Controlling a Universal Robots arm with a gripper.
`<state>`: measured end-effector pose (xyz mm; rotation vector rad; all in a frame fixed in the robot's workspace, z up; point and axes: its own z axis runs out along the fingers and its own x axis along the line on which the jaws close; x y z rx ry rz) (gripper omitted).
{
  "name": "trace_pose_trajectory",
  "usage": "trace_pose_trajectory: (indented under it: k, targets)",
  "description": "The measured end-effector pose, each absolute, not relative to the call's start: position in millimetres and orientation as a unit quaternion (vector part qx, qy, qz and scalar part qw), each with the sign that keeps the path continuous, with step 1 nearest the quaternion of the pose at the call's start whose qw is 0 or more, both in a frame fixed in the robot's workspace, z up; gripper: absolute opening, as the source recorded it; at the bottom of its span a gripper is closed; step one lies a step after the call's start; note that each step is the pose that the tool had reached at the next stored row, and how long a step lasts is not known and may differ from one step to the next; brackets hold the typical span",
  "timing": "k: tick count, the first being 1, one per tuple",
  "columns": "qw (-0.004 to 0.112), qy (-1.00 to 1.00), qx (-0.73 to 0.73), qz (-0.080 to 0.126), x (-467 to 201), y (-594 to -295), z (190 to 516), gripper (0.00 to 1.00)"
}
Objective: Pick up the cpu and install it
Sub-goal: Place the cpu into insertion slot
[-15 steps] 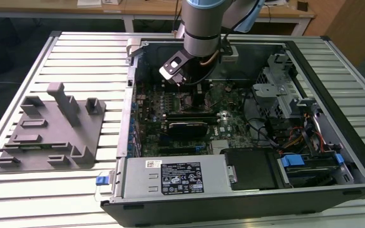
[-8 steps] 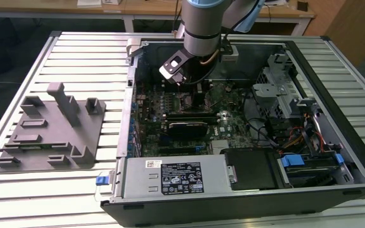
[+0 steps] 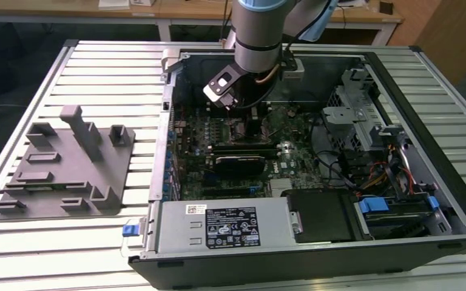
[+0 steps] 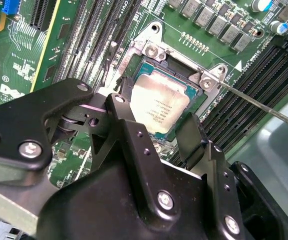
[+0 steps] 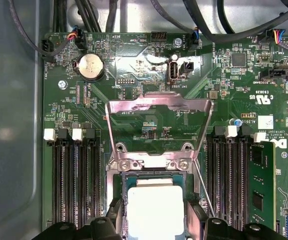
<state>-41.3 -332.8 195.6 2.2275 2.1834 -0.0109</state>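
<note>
The black two-fingered hand [image 4: 156, 114] is open above the flat square silvery cpu [image 4: 160, 100], which sits inside the metal-framed socket [image 5: 151, 163] on the green motherboard [image 5: 133, 65], hinged steel plate [image 5: 156, 104] raised

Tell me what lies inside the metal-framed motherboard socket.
The silvery flat square cpu lies inside the metal-framed socket, whose metal lid stands open. Whatever lies beneath the cpu is covered.
</note>
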Motion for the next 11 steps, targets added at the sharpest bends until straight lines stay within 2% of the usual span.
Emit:
trace_pose_trajectory:
  k: [11]
  targets:
    - [0.011, 0.7, 0.714, -0.004, -39.7, -332.8, 195.2, 0.62]
